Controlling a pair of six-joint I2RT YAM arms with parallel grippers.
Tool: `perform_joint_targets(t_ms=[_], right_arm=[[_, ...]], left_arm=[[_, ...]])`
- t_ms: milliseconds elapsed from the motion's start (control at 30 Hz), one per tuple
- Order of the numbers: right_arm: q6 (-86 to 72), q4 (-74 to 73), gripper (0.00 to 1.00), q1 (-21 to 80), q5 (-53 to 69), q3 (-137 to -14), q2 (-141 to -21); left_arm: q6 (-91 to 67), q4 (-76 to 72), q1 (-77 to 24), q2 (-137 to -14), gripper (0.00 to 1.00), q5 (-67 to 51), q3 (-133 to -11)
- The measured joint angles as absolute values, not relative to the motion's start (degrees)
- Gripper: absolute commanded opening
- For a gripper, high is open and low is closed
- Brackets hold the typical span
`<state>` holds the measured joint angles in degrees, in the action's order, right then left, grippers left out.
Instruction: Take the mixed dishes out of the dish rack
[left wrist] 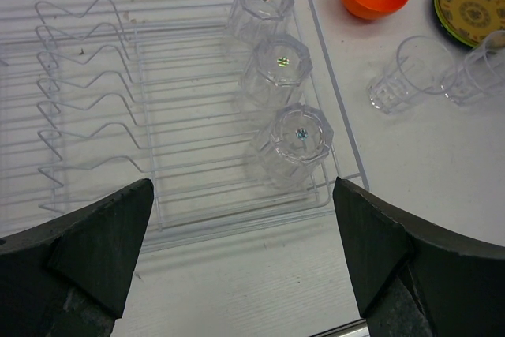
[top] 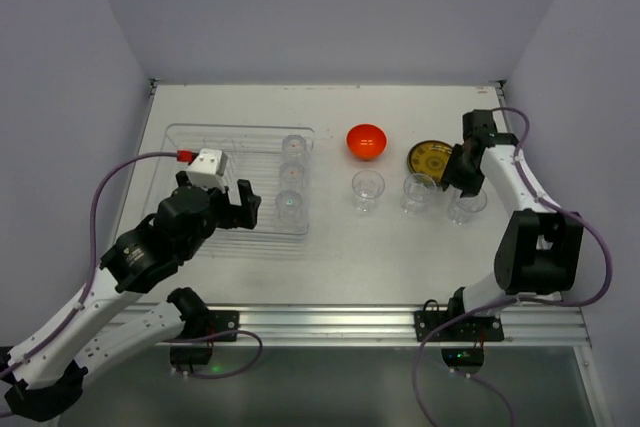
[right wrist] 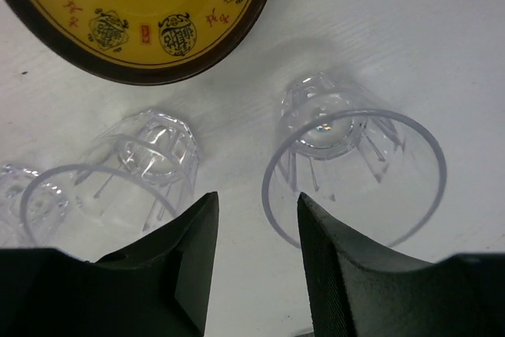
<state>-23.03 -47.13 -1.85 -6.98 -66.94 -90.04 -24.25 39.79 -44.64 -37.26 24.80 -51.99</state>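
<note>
Over the near part of the dish rack point(top: 250, 142), the left pincer point(left wrist: 242, 187) hung with its jaws spread wide and nothing between them. Three inverted glasses point(left wrist: 282, 69) stood bottoms-up in a single row along the rack's right side, beside its thin wire dividers. On the worktop point(top: 400, 247) to the rack's right sat the orange bowl point(top: 367, 140), mouth up, and farther right the yellow plate point(top: 432, 158) with its dark rim and pattern. Three upright glasses point(top: 367, 190) stood in a row on the near side of bowl and plate. The right pincer point(right wrist: 256, 203) hovered low over the rightmost glass point(right wrist: 351, 171), jaws narrowly apart, the left edge of that glass's rim showing in the gap without being pinched. The neighbouring glass point(right wrist: 110, 187) stood just beside it, apart, both close to the plate.
</note>
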Motion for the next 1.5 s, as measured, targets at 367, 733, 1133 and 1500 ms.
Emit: perform_joint_targets(t_ms=[367,733,1133,1500], right_arm=[[-23.33,-49.01,0.99,-4.23,-5.98,-71.7,-62.65],[-26.96,-34.28,0.99,-4.16,29.89,-53.28,-36.47],[-26.98,-34.7,0.99,-4.14,39.09,-47.03,-29.89],[-26.98,-34.76,0.99,-4.14,40.32,-46.87,-27.2]], left_arm=[[-25.91,38.68,-44.64,-53.93,1.0,25.54,-58.59],[-25.47,33.98,-35.68,-87.07,1.0,20.49,-75.7],[-19.86,32.6,-31.09,-105.3,0.97,14.87,-91.09],[-20.53,32.69,-30.98,-109.71,0.93,16.08,-91.59]])
